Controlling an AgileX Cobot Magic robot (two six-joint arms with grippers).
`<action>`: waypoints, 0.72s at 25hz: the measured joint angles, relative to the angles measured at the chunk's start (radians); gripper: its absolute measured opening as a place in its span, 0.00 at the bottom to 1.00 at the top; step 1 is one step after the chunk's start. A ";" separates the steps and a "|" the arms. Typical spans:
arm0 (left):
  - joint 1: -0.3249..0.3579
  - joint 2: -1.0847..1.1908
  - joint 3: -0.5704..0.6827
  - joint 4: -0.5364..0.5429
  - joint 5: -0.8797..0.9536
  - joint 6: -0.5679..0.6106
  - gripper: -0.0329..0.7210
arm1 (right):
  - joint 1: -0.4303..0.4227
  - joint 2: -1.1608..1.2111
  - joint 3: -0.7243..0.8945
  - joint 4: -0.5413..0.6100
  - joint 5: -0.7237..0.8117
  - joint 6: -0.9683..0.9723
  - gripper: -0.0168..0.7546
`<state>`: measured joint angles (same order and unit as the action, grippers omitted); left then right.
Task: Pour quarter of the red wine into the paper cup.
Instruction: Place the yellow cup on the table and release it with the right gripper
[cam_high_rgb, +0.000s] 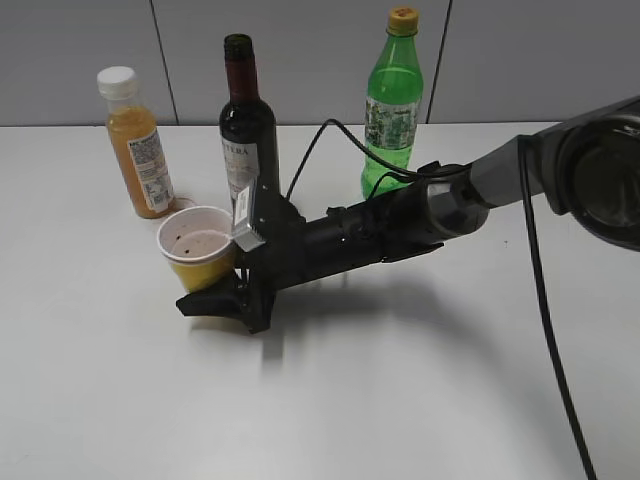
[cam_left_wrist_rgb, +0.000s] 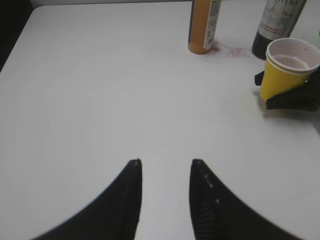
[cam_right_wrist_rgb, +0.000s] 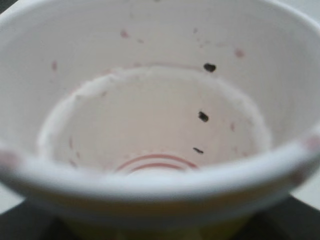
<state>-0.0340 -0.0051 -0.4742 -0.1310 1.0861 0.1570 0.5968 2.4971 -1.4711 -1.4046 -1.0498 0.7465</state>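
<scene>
Ext. view: paper cup (cam_high_rgb: 198, 250) betw. right gripper (cam_high_rgb: 212, 300) fingers.

The right gripper (cam_high_rgb: 215, 297) fingertips lie hidden beneath the paper cup (cam_high_rgb: 198, 258) — in the right wrist view its rim is blurred and cropped. The left wrist view cuts off the wine bottle (cam_left_wrist_rgb: 277, 22) and orange juice bottle (cam_left_wrist_rgb: 204, 25) tops — labels unreadable.

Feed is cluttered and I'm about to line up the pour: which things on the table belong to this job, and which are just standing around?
Part of the job:
- wine bottle, dark glass, white label
- paper cup, yellow, between the fingers of the right gripper

Just standing there:
- orange juice bottle, left of the wine
- green soda bottle, back right
- left gripper, open over bare table
</scene>
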 joint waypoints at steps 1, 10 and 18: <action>0.000 0.000 0.000 0.000 0.000 0.000 0.36 | 0.000 0.008 -0.009 -0.009 0.000 0.004 0.60; 0.000 0.000 0.000 0.000 0.000 0.000 0.36 | 0.000 0.014 -0.027 -0.128 0.054 0.018 0.61; 0.000 0.000 0.000 0.000 0.000 0.001 0.36 | -0.002 0.009 -0.027 -0.132 0.072 0.030 0.83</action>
<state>-0.0340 -0.0051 -0.4742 -0.1310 1.0861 0.1575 0.5947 2.5058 -1.4983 -1.5367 -0.9779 0.7765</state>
